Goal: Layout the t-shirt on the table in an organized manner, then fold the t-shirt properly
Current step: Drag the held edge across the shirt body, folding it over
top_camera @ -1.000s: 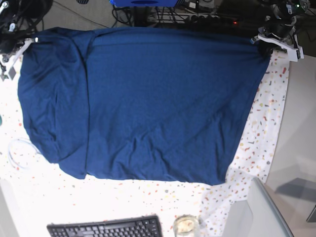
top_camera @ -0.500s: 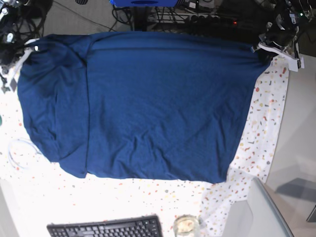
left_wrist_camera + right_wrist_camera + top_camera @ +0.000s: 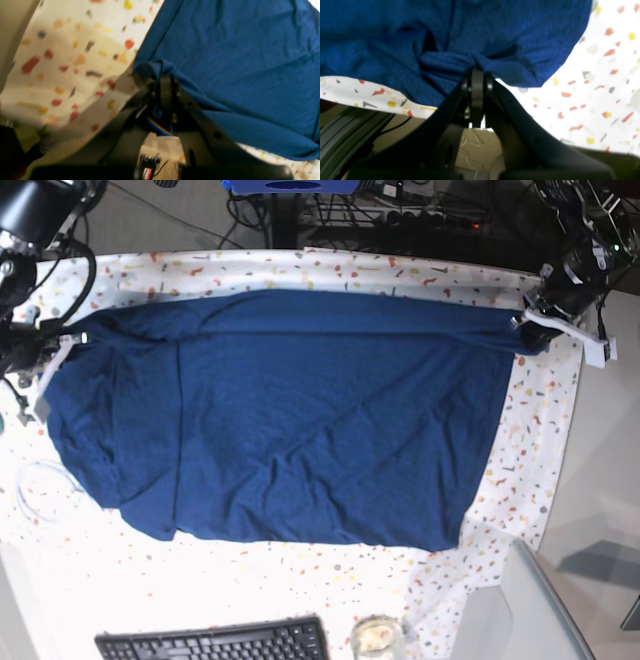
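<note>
I hold the t-shirt by its two far corners, and it lies spread on the table, covering most of the middle of the speckled cloth, with its near edge lying not far from the keyboard. My left gripper is closed on a bunched corner of the fabric, and my right gripper is also clamped on a gathered fold at the other corner; in both wrist views the cloth is pinched tightly between the jaws. I judge that the step in hand is the folding: the far edge must come over the shirt toward the near edge, straight and flat. To do it well, I think both corners should be kept at the same height and pulled gently apart, so the edge between them has no sag, and then lowered together before I let go. On my right side one layer lies folded over the body of the shirt, and wrinkles run toward the near edge, so some smoothing is probably needed after. As for containers, I see only a small glass jar at the near edge, beside the keyboard; something pale is inside it, but I cannot tell what it is. It stands well apart from the shirt.
</note>
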